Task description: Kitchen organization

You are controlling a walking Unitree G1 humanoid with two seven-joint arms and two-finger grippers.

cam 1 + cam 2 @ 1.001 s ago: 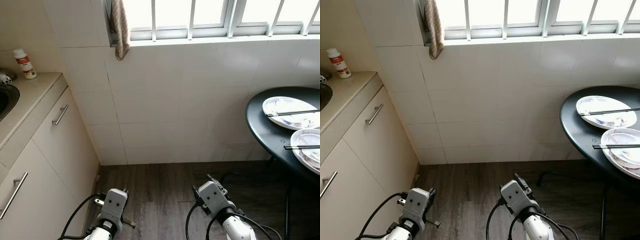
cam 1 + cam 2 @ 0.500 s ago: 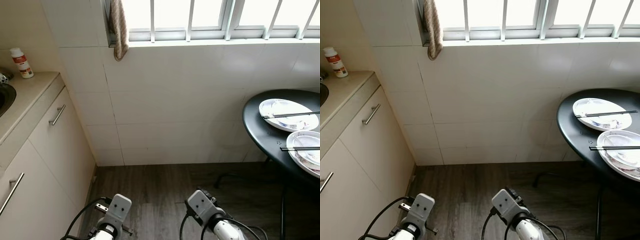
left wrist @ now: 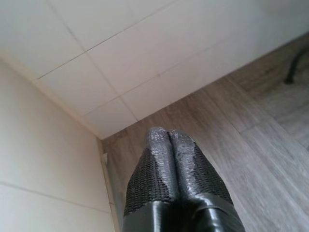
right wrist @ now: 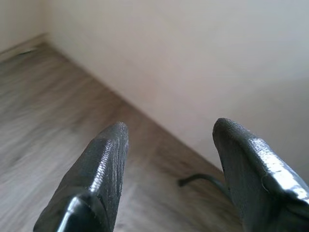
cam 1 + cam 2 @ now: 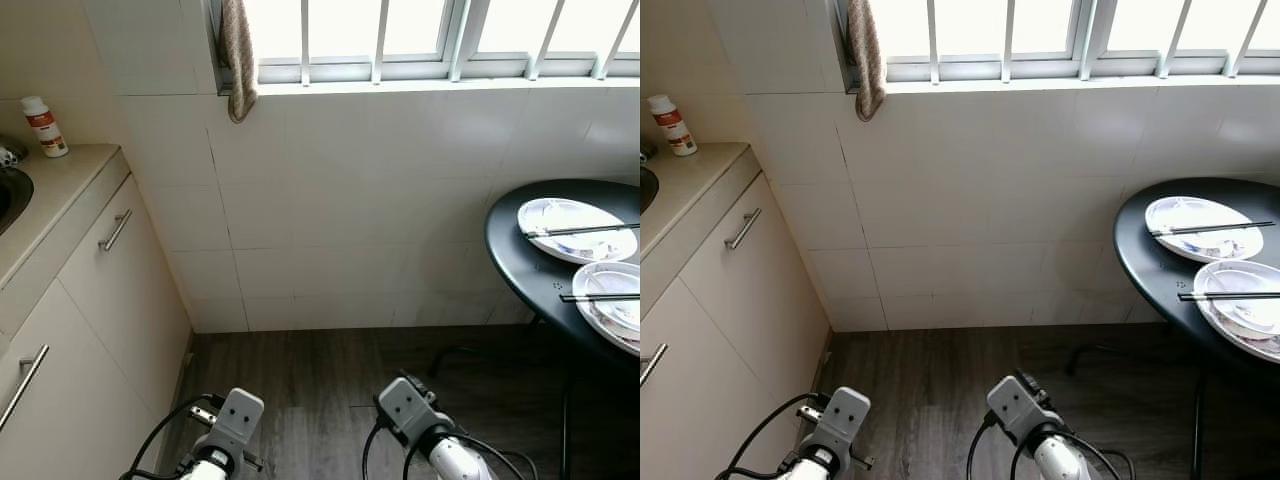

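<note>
**A:** How far along is the kitchen tidying?

**B:** Barely begun, I judge. Two used white plates (image 5: 576, 228) lie on a round black table (image 5: 520, 262) at the robot's right, each with dark chopsticks (image 5: 580, 229) laid across. Nothing is held.

**A:** And the grippers?

**B:** Both hang low over the wood floor (image 5: 320, 365). The left gripper (image 3: 170, 145) has its fingers pressed together; the right gripper (image 4: 166, 140) has its fingers wide apart, empty.

**A:** What else is around?

**B:** A tiled wall under a barred window (image 5: 420, 35), a cloth (image 5: 238, 60) hanging there. At the left, a counter (image 5: 55, 190) with cabinets, a sink edge and a small white bottle (image 5: 46, 127). Open floor lies between the robot and the table.
</note>
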